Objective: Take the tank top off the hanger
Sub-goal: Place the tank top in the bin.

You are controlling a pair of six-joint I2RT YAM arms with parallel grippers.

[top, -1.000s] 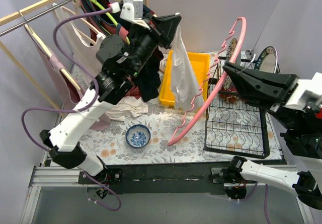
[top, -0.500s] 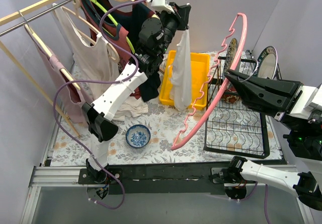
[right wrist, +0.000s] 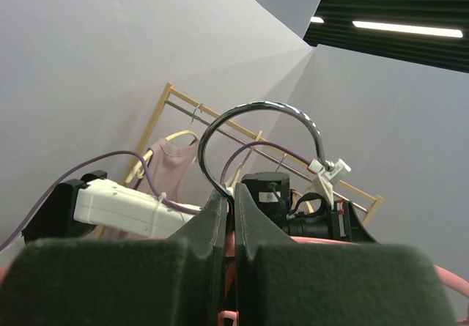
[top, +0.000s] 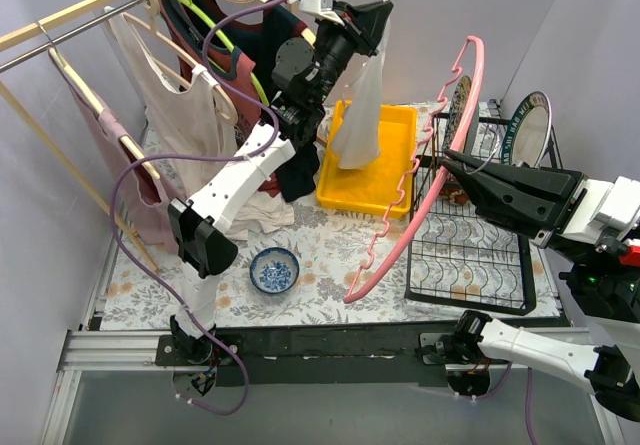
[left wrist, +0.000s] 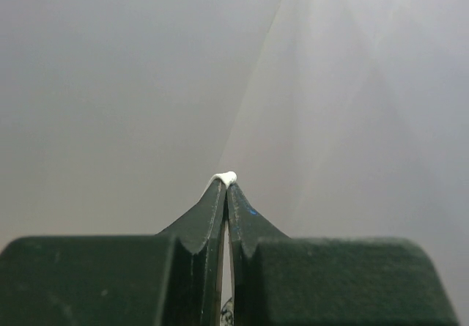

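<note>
My left gripper (top: pixel 382 12) is raised high at the back and is shut on a white tank top (top: pixel 360 115), which hangs free below it over the yellow bin. In the left wrist view only a white scrap of the tank top (left wrist: pixel 224 177) shows at the tips of the shut jaws. My right gripper (top: pixel 450 160) is shut on the pink hanger (top: pixel 420 180), held tilted above the table, bare of cloth. In the right wrist view the hanger's metal hook (right wrist: pixel 253 121) rises from between the shut jaws.
A yellow bin (top: pixel 367 160) stands at the back centre. A black wire rack (top: pixel 470 245) with plates is at the right. A clothes rail (top: pixel 100 5) with hung garments is at the left, a clothes pile (top: pixel 260 210) beneath. A blue patterned bowl (top: pixel 274 270) sits near front.
My left gripper has lowered and moved right, moving the tank top away from the pink hanger. The hanger in my right gripper has shifted slightly.
</note>
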